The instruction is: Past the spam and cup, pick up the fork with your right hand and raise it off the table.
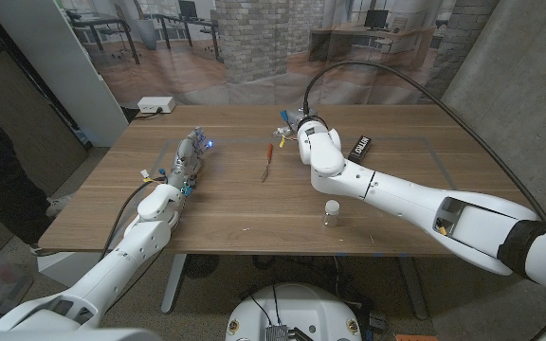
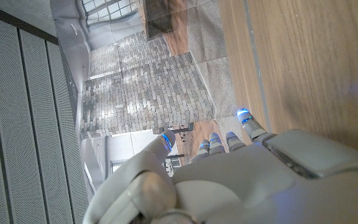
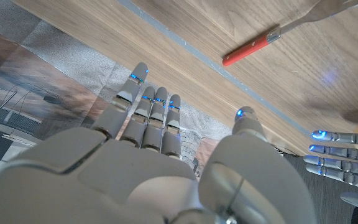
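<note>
L robot hand [image 1: 190, 156] hovers over the wooden tabletop [image 1: 235, 213] w/ fingers stretched fwd and close together, nothing in it; the left wrist view shows the same, fingertips [image 2: 243, 116] lit blue, reaching past the board's edge area, holding nothing.

Just right of the L robot hand, and just left of the R one, lies the metal fork with a red handle [image 1: 269, 159], flat on the wood, red end pointing away from the robot, tines toward it. In the right wrist view the fork [image 3: 253, 48] is ahead of the R fingertips, apart from them, not touched.

R robot hand [image 1: 292, 126] hovers at the far side of the tabletop, fingers extended and spread a bit from the thumb, gripping nothing; the right wrist view shows fingers [image 3: 151, 112] straight w/ thumb off to one side. It doesn't touch the wood.

Nearer the robot than the R robot hand, beside its forearm, stands a small clear cup w/ a pale top [image 1: 331, 213], upright. Beyond the R wrist, to its right, a dark rectangular tin w/ white lettering [image 1: 361, 145] lies on the board; lettering reads NITRO.
</note>
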Robot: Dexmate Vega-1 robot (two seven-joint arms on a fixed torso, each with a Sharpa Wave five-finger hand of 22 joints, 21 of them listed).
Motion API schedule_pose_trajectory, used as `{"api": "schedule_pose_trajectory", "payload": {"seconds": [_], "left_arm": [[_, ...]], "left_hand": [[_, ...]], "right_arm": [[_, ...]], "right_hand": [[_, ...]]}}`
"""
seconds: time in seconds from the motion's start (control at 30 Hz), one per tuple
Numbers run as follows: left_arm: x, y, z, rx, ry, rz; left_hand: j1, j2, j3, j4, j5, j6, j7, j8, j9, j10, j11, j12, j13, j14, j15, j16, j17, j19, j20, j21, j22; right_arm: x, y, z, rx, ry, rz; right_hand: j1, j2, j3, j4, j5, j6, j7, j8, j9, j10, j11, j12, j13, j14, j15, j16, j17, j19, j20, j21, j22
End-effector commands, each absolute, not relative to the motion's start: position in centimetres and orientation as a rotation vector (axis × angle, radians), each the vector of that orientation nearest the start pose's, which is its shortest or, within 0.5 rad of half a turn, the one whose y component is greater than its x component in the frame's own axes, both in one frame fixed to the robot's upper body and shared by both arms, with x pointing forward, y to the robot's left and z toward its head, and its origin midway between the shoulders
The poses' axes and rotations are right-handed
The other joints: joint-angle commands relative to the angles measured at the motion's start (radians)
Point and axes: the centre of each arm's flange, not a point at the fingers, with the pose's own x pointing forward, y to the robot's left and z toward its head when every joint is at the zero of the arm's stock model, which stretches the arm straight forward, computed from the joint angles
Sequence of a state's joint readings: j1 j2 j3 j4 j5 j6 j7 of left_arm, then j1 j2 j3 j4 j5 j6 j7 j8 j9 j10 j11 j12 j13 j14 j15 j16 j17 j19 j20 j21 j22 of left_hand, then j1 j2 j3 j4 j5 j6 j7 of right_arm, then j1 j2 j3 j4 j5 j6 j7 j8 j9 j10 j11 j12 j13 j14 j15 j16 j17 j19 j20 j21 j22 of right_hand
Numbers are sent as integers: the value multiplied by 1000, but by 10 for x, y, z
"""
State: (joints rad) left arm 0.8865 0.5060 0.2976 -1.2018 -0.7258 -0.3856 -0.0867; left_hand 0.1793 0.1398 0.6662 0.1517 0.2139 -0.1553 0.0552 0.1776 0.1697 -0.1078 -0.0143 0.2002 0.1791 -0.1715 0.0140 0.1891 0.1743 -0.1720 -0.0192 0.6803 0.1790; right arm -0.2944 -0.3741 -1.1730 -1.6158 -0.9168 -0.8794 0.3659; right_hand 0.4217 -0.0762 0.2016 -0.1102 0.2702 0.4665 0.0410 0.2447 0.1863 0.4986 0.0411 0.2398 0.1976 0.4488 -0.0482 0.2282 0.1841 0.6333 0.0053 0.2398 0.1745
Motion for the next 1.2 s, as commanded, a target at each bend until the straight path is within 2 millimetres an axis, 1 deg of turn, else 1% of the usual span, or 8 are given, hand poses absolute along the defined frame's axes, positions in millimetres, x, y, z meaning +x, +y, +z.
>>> {"api": "schedule_pose_trajectory", "payload": {"seconds": [0.03, 0.47, 0.93, 1.2], "left_arm": [[654, 342, -59, -130, -597, -139], [657, 342, -58, -131, -593, -141], [660, 343, -60, -132, -588, -145], [661, 345, -60, -131, -585, -144]], "left_hand": [[-8, 39, 7, 3, 0, -6, 5, 2, 3, -3, 4, 0, 4, -5, 2, -2, 2, -80, 5, -1, 5], [-9, 39, 7, 3, 0, -7, 5, 2, 3, -3, 3, 0, 4, -6, 2, -2, 2, -80, 4, -3, 5], [-10, 39, 8, 3, 0, -7, 5, 2, 3, -3, 3, 0, 4, -7, 1, -2, 2, -80, 4, -5, 6], [-11, 39, 8, 3, 0, -7, 5, 2, 3, -4, 3, 0, 4, -8, 2, -2, 2, -79, 4, -6, 6]], "right_arm": [[620, -23, 70, -1690, -364, -141], [624, -19, 65, -1697, -360, -129], [627, -12, 58, -1704, -354, -119], [630, -8, 56, -1710, -355, -112]], "right_hand": [[15, -1, -6, -1, 7, 7, 0, -5, 1, 5, 0, -6, 3, 6, 0, -7, 1, 1, 3, -2, 6], [24, 0, -8, -3, 13, 7, -1, -9, 2, 4, -1, -11, 3, 6, 0, -12, 2, 0, 3, -6, 6], [34, 1, -10, -5, 20, 18, -4, -9, 2, 13, -2, -13, 4, 20, -6, -12, 2, 6, 1, -7, 6], [43, 4, -10, -7, 24, 25, -9, -9, 2, 23, -9, -12, 4, 28, -8, -12, 2, 11, -2, -7, 6]]}}
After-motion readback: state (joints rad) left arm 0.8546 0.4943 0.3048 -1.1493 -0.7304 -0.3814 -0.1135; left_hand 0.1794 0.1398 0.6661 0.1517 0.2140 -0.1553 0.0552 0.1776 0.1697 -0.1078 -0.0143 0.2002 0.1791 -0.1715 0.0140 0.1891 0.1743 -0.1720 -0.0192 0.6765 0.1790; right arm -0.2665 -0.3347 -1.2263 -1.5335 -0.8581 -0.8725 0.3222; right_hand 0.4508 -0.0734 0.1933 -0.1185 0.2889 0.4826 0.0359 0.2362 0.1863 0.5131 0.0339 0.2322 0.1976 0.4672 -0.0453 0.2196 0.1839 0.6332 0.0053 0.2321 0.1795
